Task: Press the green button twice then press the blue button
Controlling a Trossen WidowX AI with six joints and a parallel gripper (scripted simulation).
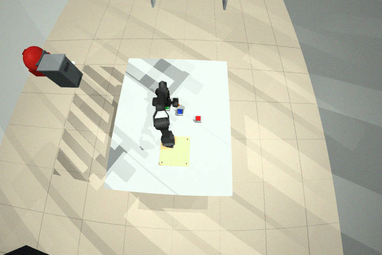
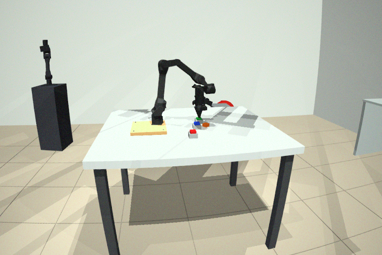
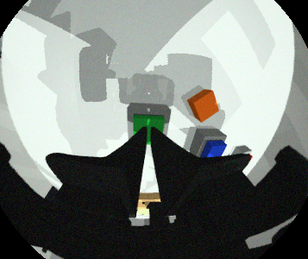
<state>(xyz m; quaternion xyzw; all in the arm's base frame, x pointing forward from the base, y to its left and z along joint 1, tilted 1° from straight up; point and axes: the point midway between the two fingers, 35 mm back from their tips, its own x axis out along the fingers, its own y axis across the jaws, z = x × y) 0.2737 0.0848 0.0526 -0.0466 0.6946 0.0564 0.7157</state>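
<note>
The green button (image 1: 167,107) (image 2: 200,118) (image 3: 155,122) has a grey base and is partly covered by the arm in the top view. My gripper (image 2: 199,117) (image 3: 148,130) is shut on nothing and points straight down, with its tips at the top of the green cap. Whether the cap is pushed down cannot be told. The blue button (image 1: 179,111) (image 2: 196,123) (image 3: 214,148) stands to the right of the green one in the wrist view, clear of the fingertips. In the top view the fingertips are hidden under the arm.
An orange block (image 2: 206,124) (image 3: 204,105) lies close to the blue button. The red button (image 1: 198,118) (image 2: 193,131) stands farther out, beyond the blue one. The arm's base stands on a yellow board (image 1: 178,158) (image 2: 148,128) on the white table (image 1: 210,168) (image 2: 223,148).
</note>
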